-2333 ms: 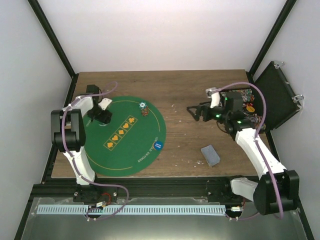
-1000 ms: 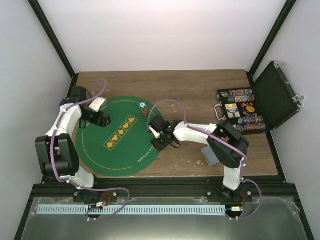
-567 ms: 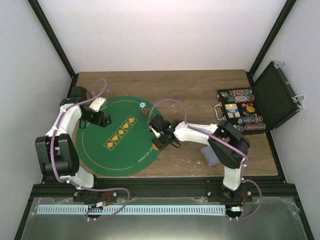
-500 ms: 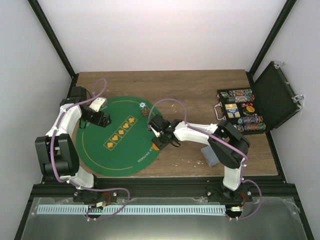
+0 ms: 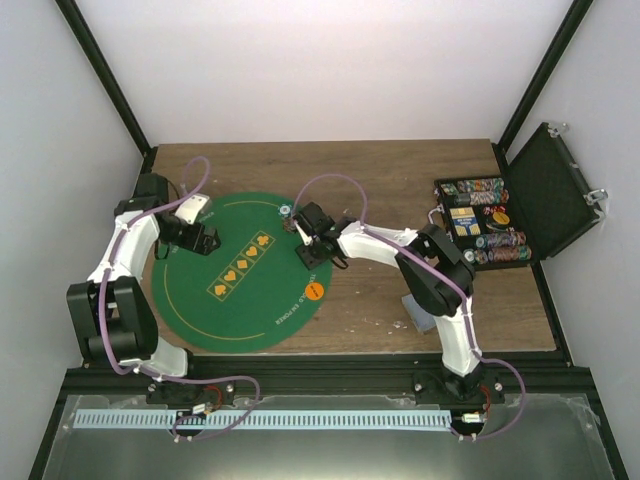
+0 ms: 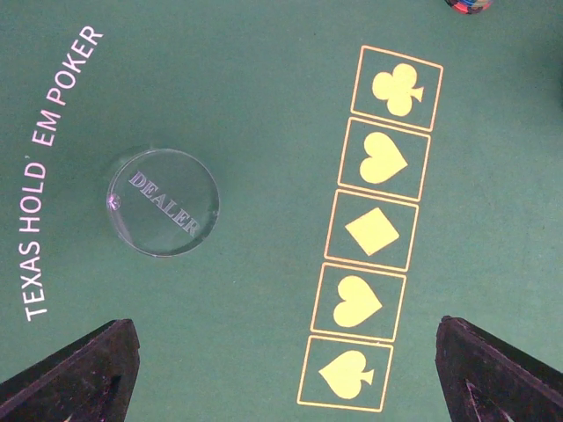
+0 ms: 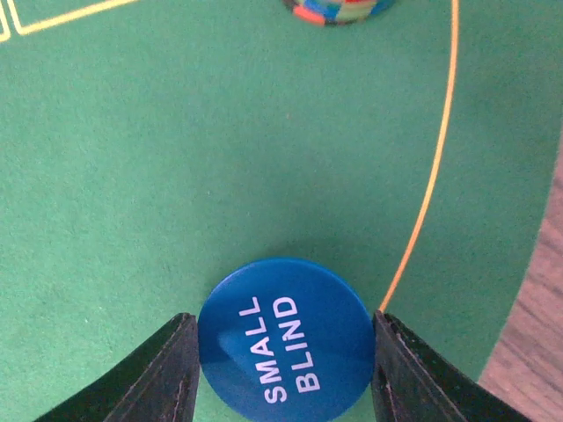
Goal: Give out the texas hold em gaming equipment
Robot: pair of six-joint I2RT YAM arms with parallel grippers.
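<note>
Right gripper (image 5: 318, 255) is hovering over the right side of the green felt mat (image 5: 240, 310), nearer than the left gripper (image 5: 200, 240) to the orange button (image 5: 314, 292).

From the left wrist, the jaws are standing wide apart, with the clear DEALER button (image 6: 163, 201) lying ahead-left.

From the right wrist, the fingers (image 7: 167, 374) are clamping the SMALL BLIND button (image 7: 283, 338), with the chip stack (image 7: 339, 9) lying straight ahead.

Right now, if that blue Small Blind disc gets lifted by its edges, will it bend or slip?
The Small Blind disc looks like solid plastic, so it probably won't bend. Its smooth round rim, pinched by the right gripper, might let it pivot or slip. Being flat, if dropped on the green mat it would likely settle, not roll.
</note>
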